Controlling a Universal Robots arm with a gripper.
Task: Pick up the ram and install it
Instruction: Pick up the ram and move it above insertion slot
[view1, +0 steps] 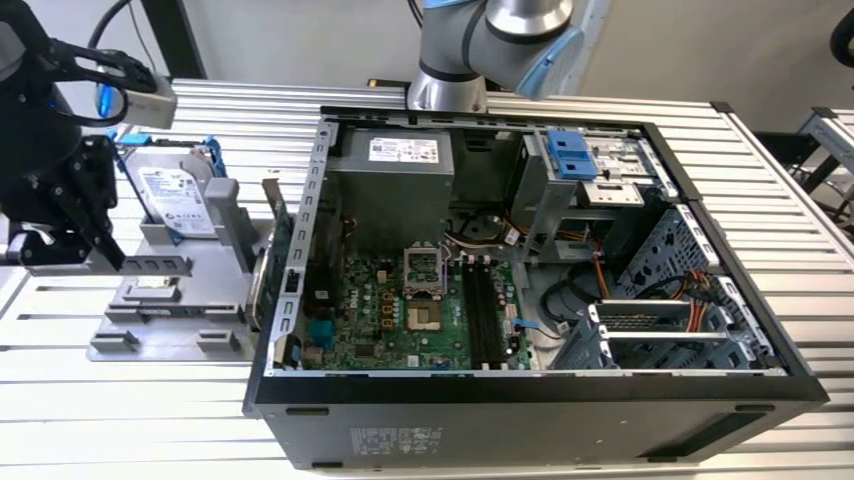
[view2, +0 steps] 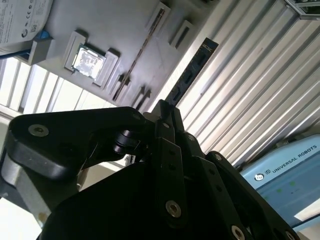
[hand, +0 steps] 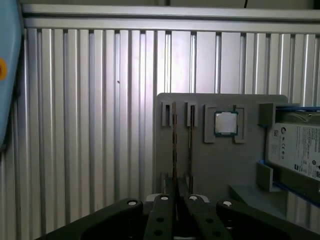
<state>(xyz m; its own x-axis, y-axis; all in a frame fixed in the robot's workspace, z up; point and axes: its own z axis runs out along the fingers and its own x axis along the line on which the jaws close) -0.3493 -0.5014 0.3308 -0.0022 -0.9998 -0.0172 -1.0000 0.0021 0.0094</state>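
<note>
A processor chip (hand: 226, 123) is seated in the grey holder (hand: 220, 170), a hard drive (hand: 297, 150) at its edge. The ram (hand: 174, 150) is clamped over its slots by the gripper (hand: 176, 189).

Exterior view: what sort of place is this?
Probably a robotics lab test cell: ribbed aluminium table, open black desktop computer case with green motherboard, grey plastic parts fixture holding a silver hard drive.

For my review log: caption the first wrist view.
Gripper holding the ram at its gray holder, beside processor and hard drive.
</note>
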